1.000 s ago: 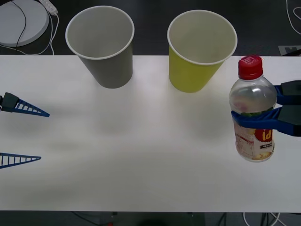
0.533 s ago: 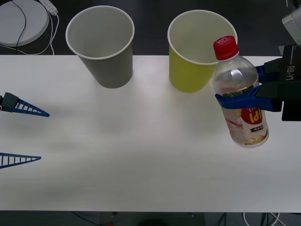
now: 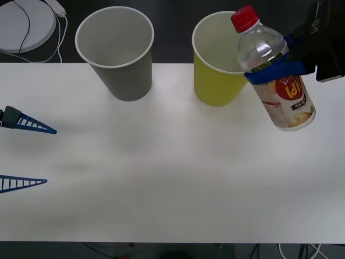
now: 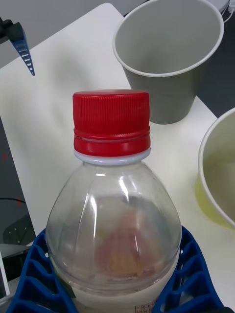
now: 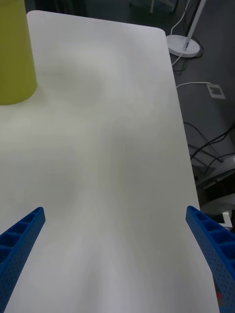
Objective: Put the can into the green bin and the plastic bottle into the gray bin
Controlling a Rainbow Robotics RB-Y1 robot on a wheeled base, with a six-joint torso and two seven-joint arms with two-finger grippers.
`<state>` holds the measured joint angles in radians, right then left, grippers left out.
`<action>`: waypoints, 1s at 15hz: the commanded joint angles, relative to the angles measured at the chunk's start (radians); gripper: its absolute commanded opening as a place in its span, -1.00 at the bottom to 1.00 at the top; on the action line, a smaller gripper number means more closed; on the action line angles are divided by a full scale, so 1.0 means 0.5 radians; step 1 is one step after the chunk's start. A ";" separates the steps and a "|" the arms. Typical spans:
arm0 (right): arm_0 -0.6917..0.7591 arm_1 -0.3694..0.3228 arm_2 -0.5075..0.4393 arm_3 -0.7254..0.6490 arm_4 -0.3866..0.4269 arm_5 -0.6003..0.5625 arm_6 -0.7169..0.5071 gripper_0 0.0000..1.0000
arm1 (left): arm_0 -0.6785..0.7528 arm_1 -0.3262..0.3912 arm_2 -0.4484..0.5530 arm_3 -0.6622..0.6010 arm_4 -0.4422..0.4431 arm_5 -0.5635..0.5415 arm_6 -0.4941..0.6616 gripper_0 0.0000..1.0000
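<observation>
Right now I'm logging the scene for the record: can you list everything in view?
gray bin: one, gray, back of table, left of the green bin.
green bin: one, yellow-green, back of table.
plastic bottle: one, clear with red cap, tilted, lifted by the green bin.
table: one, white.
round disc: one, white, on the floor, back left.
left pincer: open, blue, at the table's left edge.
right pincer: blue, clamped on the bottle.
</observation>
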<state>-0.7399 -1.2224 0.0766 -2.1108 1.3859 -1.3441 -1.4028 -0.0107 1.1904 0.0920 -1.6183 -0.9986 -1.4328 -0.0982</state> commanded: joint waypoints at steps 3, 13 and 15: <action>-0.539 0.046 0.402 0.368 0.002 -0.119 -0.002 -1.00 | 0.000 0.000 0.000 0.000 0.000 0.000 0.000 1.00; -1.327 0.334 1.046 1.065 0.118 -0.202 -0.002 -1.00 | 0.000 0.000 0.000 0.000 0.000 0.000 0.000 1.00; -1.435 0.389 1.145 1.175 0.146 -0.202 -0.002 -1.00 | 0.000 0.000 0.000 0.000 0.000 0.000 0.000 1.00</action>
<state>-1.4389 -1.0384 0.6317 -1.5435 1.4542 -1.4451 -1.4037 -0.0107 1.1904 0.0920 -1.6183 -0.9986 -1.4328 -0.0981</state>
